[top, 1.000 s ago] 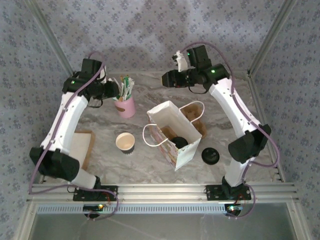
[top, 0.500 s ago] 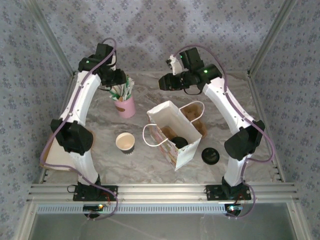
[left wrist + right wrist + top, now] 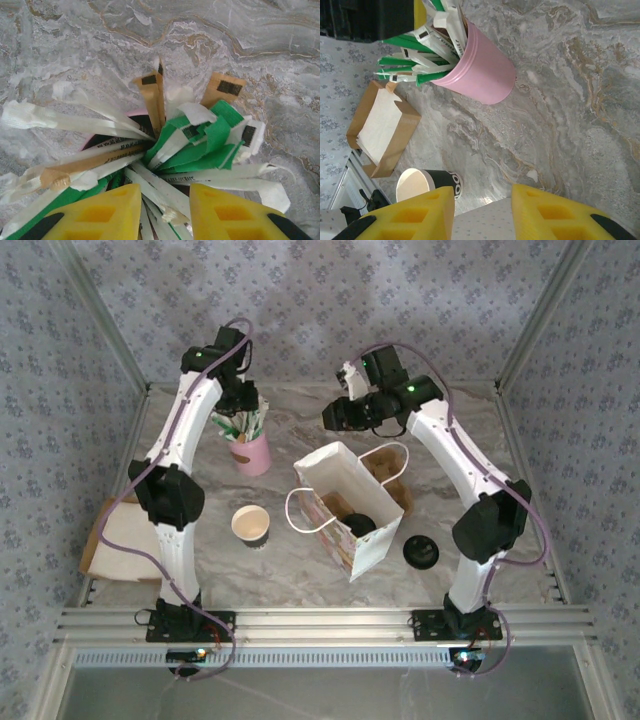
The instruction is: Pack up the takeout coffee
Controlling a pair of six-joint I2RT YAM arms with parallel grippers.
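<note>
The paper coffee cup (image 3: 250, 524) stands open on the marble, left of the white paper bag (image 3: 345, 505); it also shows by my right gripper's left finger (image 3: 427, 182). A black lid (image 3: 420, 552) lies right of the bag, and a dark round thing sits inside the bag. My left gripper (image 3: 243, 408) points down into the pink cup (image 3: 252, 453) of sachets and stirrers. Its yellow fingers stand apart (image 3: 165, 200) with white packets (image 3: 160, 195) lying between them. My right gripper (image 3: 335, 415) hovers open behind the bag, whose dotted panel (image 3: 485, 222) shows beyond the gap (image 3: 482, 197).
A brown cardboard tray (image 3: 100, 540) with white paper lies at the table's left edge, seen too in the right wrist view (image 3: 380, 127). A brown cardboard piece (image 3: 392, 480) sits behind the bag. The pink cup (image 3: 480, 70) is left of my right gripper.
My left arm has swung down and forward until its gripper stands over the pink cup, and its jaws have narrowed. The right gripper has shifted slightly nearer the bag.
</note>
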